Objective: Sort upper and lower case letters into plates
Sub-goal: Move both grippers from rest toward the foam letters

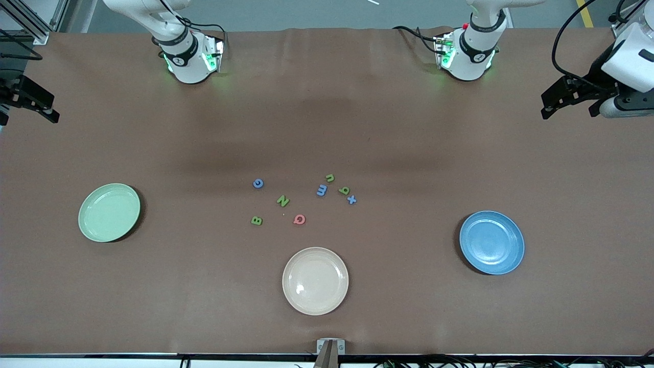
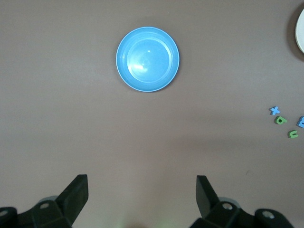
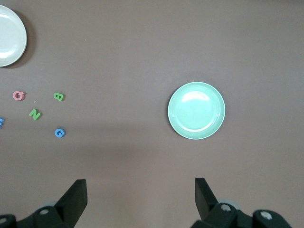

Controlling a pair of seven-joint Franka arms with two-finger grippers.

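Plates (image 1: 109, 212) empty — wrist views alone show both grippers' fingers (image 2: 76, 194) spread.

1. A blue letter G (image 1: 258, 183) lay on the worktop (image 1: 460, 168).
2. A green N (image 1: 282, 201), a green B (image 1: 256, 221) and a pink G (image 1: 299, 220) lay near it.
3. A blue m (image 1: 321, 190), a green n (image 1: 330, 178), a green a (image 1: 344, 190) and a blue x (image 1: 351, 200) formed another cluster.

Light: bright, even, from overhead.
Shadows: soft dark bands on the table (image 1: 317, 128); thin rim by the blue plate (image 1: 491, 242).
Glare: highlight on the cream plate (image 1: 315, 280).
Focus: sharp.
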